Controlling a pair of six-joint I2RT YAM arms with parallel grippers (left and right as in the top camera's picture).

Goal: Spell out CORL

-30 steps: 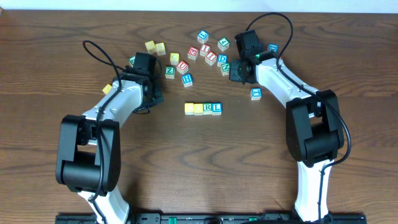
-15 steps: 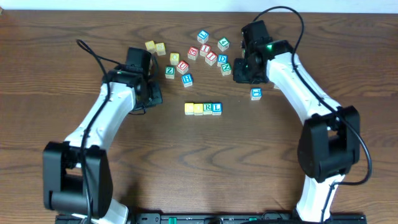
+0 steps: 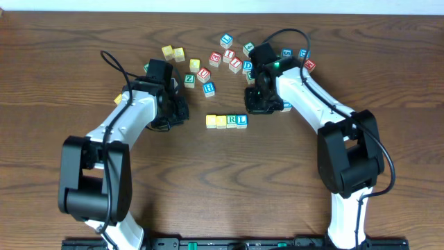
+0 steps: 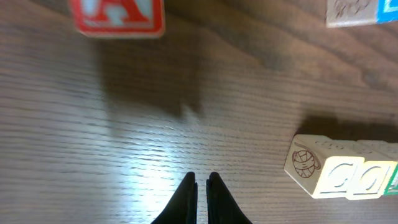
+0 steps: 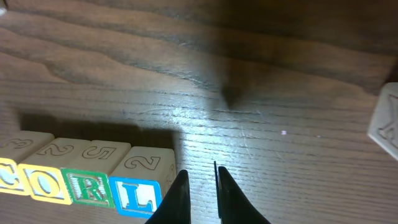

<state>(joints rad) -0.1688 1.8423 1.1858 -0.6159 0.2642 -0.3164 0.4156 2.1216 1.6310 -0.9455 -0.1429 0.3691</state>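
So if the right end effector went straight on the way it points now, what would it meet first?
Probably bare table. The right end effector is nearly shut and empty, and the L block ending the row sits just left of its line; depth is unclear.

Overhead view: even, bright light from above, sharp focus across brown wood-grain table (image 3: 277, 180); short soft shadows under both white-and-black arms.

Left wrist view: white glare patch on table just left of dark closed fingertips (image 4: 189, 193); broad dim shadow below blurred red-lettered wooden block (image 4: 118, 15) at top edge.

Right wrist view: dimmer toward top; glare streak right of row of four lettered wooden blocks (image 5: 87, 177); dark shadow behind row; near fingertips (image 5: 177, 199) soft, out of focus.
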